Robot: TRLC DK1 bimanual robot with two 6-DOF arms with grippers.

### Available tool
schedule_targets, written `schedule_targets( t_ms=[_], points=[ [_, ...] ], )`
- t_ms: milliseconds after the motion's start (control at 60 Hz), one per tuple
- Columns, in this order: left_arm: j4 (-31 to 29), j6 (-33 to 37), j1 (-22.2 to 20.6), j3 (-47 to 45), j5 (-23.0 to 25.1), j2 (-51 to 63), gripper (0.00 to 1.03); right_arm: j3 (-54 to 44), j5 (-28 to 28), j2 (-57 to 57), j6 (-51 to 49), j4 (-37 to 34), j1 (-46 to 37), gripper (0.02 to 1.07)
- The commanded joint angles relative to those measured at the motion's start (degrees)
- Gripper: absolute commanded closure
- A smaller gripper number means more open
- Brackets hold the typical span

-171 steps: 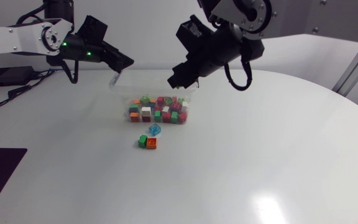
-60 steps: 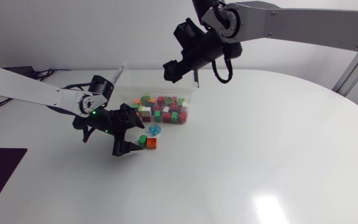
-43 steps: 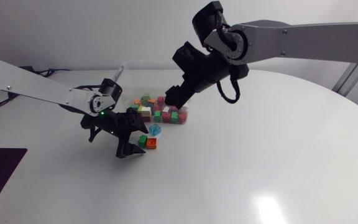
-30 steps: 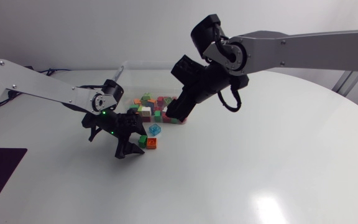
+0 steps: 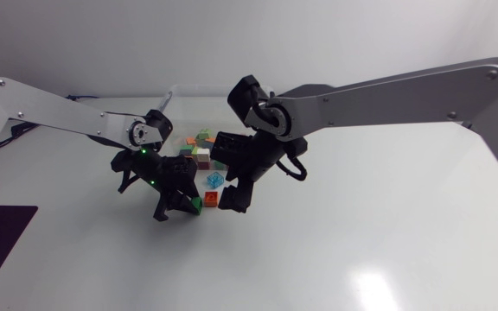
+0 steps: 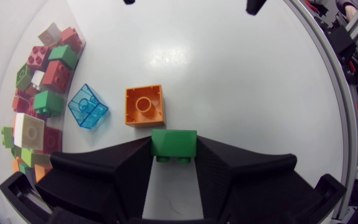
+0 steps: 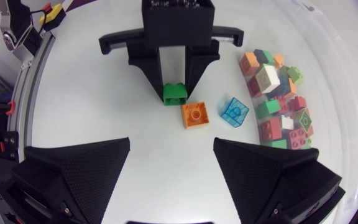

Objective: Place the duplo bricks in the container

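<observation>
Left wrist view showed my left tool (image 6: 174, 163) closed on a small green duplo brick (image 6: 174, 142), one broad black finger against each of its sides, the brick low over the white bench (image 5: 387, 225). Just ahead of it lay a square orange duplo brick (image 6: 145, 106) with its hollow underside up; I could not tell whether the two touched. Beside the orange one, on the container's side and a little apart from it, sat a translucent blue duplo brick (image 6: 87, 107), turned at an angle. Further that way, a heap of red, green, white and orange bricks (image 6: 45, 102) lay inside the clear plastic container (image 5: 193, 87). In the right wrist view my right tool (image 7: 171, 163) hung above the bench with its fingers spread wide and nothing between them. It faced the left tool, with the green, orange and blue bricks ahead of it. From the head view, my right arm came in from its side and reached past the middle. Its tool stood just beside the orange brick, in front of the container, and my left tool was close by on the other side of that brick.
</observation>
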Motion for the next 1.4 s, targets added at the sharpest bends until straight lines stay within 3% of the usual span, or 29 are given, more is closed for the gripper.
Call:
schedule_targets(
  t_ms=[0,283,700,950,1050,1183,1350,1383],
  points=[
    [-1.79,2.96,1.43,0.63,-0.07,-1.49,0.74,2.19,-0.38,3.42,-2.92,-1.09,-0.27,0.09],
    [-6.53,3.58,4.77,-0.60,2.22,-10.54,0.74,6.50,-0.82,10.71,-4.24,-1.00,0.00,0.09],
    [-7.94,-1.70,7.32,-1.39,7.58,-24.69,0.74,15.46,0.50,18.54,-5.47,-2.93,0.26,0.10],
    [-7.76,-5.39,10.05,0.63,9.95,-27.50,0.74,20.56,1.47,22.32,-6.43,-6.10,1.58,0.22],
    [-7.67,-7.15,11.01,1.86,11.18,-27.68,0.74,21.88,1.73,23.20,-6.35,-7.07,2.10,0.22],
    [-7.67,-8.29,11.72,2.83,11.89,-28.12,0.74,23.28,1.91,24.51,-6.43,-7.94,2.54,0.40],
    [-7.23,-9.96,11.80,3.79,11.89,-29.00,0.74,24.60,3.05,25.48,-6.17,-10.05,2.63,0.75],
    [-6.79,-10.84,11.80,4.23,11.89,-29.00,0.74,24.60,3.05,25.48,-6.17,-10.58,2.63,0.77]
  ],
)
